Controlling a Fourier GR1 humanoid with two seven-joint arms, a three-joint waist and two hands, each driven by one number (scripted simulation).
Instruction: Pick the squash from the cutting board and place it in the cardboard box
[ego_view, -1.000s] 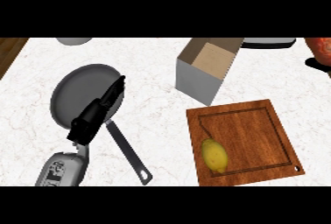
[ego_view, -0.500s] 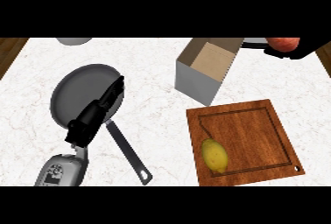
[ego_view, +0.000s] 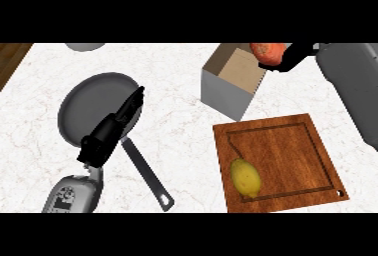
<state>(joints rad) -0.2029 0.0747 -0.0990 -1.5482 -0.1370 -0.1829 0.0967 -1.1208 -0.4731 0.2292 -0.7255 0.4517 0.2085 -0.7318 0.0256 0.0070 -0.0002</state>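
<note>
Head view, item log: my right robot hand (ego_view: 289, 56) w/ forearm has swung in over the cardboard box (ego_view: 235, 80), clamped on an orange-red object (ego_view: 267, 53), while the squash (ego_view: 245, 177) lies untouched on the cutting board (ego_view: 284, 145); left robot hand (ego_view: 111, 131) flat, fingers straight.

Desk (ego_view: 177, 60): white marble, faint pinkish-grey veins; brown wood strip at far left corner. Cutting board (ego_view: 288, 150): reddish-brown wood grain, darker groove round rim. Squash (ego_view: 245, 177): yellow, thin dark stem. Cardboard box (ego_view: 235, 80): grey outside, tan inside. Pan (ego_view: 92, 107): dark grey, grey handle. Left hand (ego_view: 111, 132): black, forearm light grey with dark markings. Right hand (ego_view: 291, 56): black, forearm grey, holding orange-red thing (ego_view: 267, 53). Grey object (ego_view: 85, 47) at far edge.
</note>
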